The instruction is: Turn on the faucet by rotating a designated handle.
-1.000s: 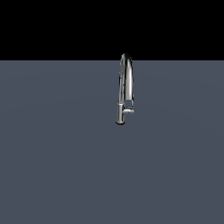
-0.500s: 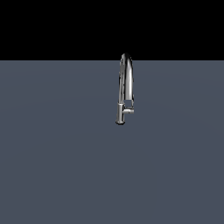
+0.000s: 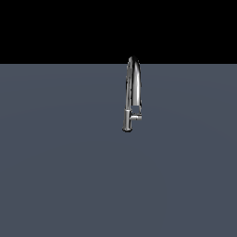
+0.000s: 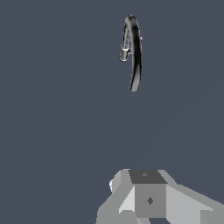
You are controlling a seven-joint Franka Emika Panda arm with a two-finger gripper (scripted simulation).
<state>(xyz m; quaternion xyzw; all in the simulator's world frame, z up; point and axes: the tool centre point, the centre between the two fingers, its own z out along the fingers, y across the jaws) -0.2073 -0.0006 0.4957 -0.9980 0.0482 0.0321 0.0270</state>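
The faucet (image 3: 133, 88) is a slim chrome gooseneck standing upright on the grey surface, with a darker base at its foot. The handle (image 3: 137, 117), a short chrome stub, sticks out from the lower stem toward the exterior view's right. The arm and gripper do not show in the exterior view. In the wrist view the faucet (image 4: 135, 52) appears from above as a dark arch with the small handle (image 4: 124, 54) beside it. Grey parts of my gripper (image 4: 148, 192) show at the frame's edge, well apart from the faucet. Its fingers are not clearly visible.
A flat grey surface (image 3: 69, 176) spreads around the faucet on all sides. Beyond its far edge there is only black background.
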